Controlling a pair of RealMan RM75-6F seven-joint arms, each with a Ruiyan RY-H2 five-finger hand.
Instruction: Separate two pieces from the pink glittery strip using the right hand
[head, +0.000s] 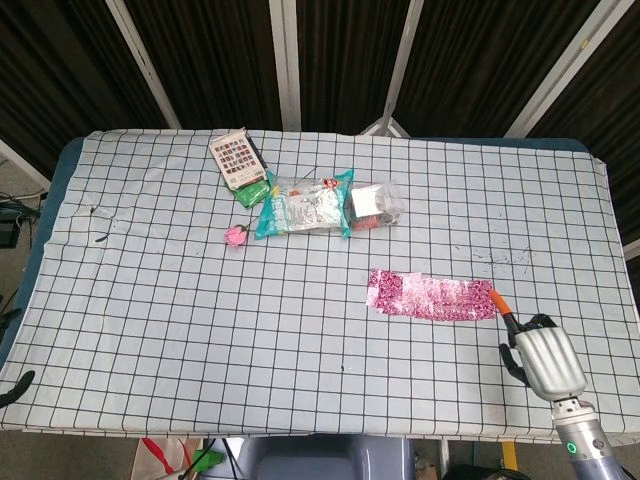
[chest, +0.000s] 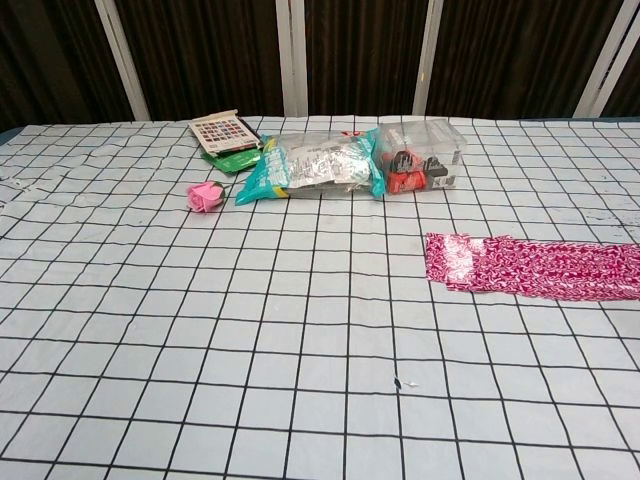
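Observation:
The pink glittery strip (head: 431, 296) lies flat on the checked cloth, right of the middle; the chest view shows the pink glittery strip (chest: 530, 268) running off its right edge. My right hand (head: 540, 355) hovers low over the cloth just right of and nearer than the strip, back side up and holding nothing. Its orange-tipped finger (head: 498, 298) reaches the strip's right end; I cannot tell if it touches. The chest view does not show this hand. A dark curved tip (head: 14, 388) at the lower left edge and more dark fingers above it belong to my left hand.
At the back of the table (head: 150, 300) lie a teal snack bag (head: 303, 204), a clear plastic box (head: 374, 203), a patterned card pack (head: 236, 158) on a green packet, and a small pink rose (head: 235, 236). The table's right edge is close to my right hand.

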